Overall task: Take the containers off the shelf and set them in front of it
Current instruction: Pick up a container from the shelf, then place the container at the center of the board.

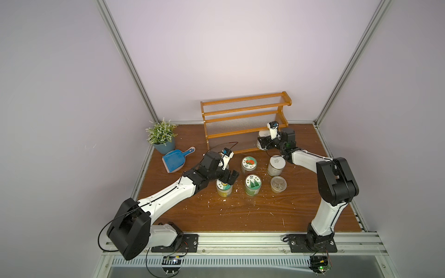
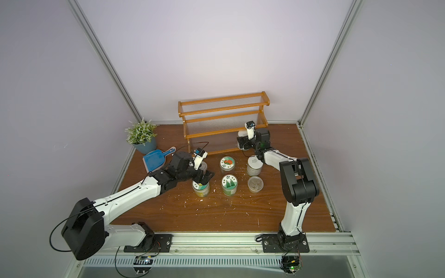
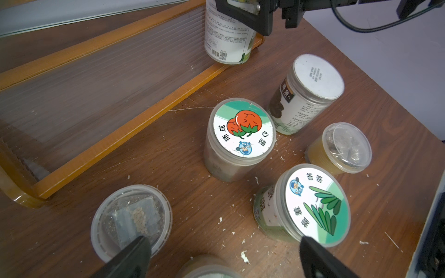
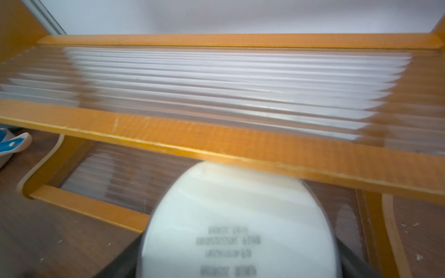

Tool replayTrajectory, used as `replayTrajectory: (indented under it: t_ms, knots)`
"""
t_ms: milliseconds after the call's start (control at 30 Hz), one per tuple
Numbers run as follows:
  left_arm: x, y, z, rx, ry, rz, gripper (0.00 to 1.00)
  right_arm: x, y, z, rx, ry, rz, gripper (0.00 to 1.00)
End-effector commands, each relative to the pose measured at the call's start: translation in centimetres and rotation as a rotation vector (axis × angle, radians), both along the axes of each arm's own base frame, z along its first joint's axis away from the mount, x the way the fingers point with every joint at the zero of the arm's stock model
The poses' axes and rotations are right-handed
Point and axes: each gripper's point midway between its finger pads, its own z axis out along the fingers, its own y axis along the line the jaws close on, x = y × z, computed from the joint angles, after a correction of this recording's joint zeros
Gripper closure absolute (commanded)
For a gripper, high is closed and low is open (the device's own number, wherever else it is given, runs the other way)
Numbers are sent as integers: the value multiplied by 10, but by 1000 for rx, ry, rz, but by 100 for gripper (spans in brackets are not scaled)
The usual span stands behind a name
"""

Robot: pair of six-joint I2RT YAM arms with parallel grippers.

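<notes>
At shelf (image 1: 240, 116), right jaws clasping jar (image 3: 226, 36) (white-lidded)

Orange-fruit lid (image 3: 244, 127) reads "柿成" — the white-labelled jar (image 3: 227, 36) carries a barcode and QR code

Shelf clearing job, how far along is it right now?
Nearly done. Six containers stand on the table in front of the shelf, among them the orange-picture jar and the green-picture jar. The upper tiers look bare. In hand: the right gripper grips the last jar at the bottom tier's front edge. Left: setting it down. The left gripper hangs open.
</notes>
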Motion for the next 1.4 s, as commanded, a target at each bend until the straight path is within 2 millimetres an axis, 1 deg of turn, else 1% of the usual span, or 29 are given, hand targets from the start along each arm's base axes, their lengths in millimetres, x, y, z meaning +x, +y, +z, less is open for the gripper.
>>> replayTrajectory:
  t_ms: [0, 200, 267, 367, 467, 533, 600, 633, 733, 800, 900, 1067, 1167, 1267, 1367]
  knots:
    - [1, 5, 3, 3, -6, 8, 0, -15, 14, 57, 31, -108, 77, 24]
    - [0, 5, 2, 3, -4, 3, 0, -43, 28, 72, 32, -94, 145, 24]
    - [0, 5, 3, 4, -8, 4, 0, -56, 34, 78, 29, -83, 172, 24]
    - [1, 7, 6, 9, -13, 7, 0, -82, 42, 92, 24, -74, 207, 24]
    - [3, 10, 9, 12, -13, 20, 0, -121, 54, 107, 20, -83, 263, 24]
    - [4, 14, 11, 17, -12, 28, 0, -153, 62, 111, 14, -83, 305, 24]
    - [6, 19, 13, 18, -11, 41, 0, -181, 65, 114, 34, -80, 340, 24]
    - [7, 21, 14, 14, -11, 48, 0, -198, 66, 120, 53, -94, 361, 24]
    - [11, 27, 16, 4, -10, 65, 0, -238, 73, 125, 75, -105, 427, 24]
    - [13, 31, 18, -1, -11, 79, 0, -266, 83, 126, 103, -102, 496, 24]
    - [14, 37, 22, -3, -17, 100, 0, -303, 100, 119, 126, -85, 589, 24]
    - [13, 52, 27, 1, -29, 145, 0, -347, 125, 104, 155, -49, 704, 23]
    - [12, 63, 28, 3, -29, 173, 0, -370, 145, 87, 161, -25, 778, 23]
    - [8, 69, 28, 9, -29, 193, 0, -382, 163, 63, 117, -9, 811, 23]
    - [5, 74, 25, 12, -29, 208, 0, -389, 180, 47, 118, -10, 844, 23]
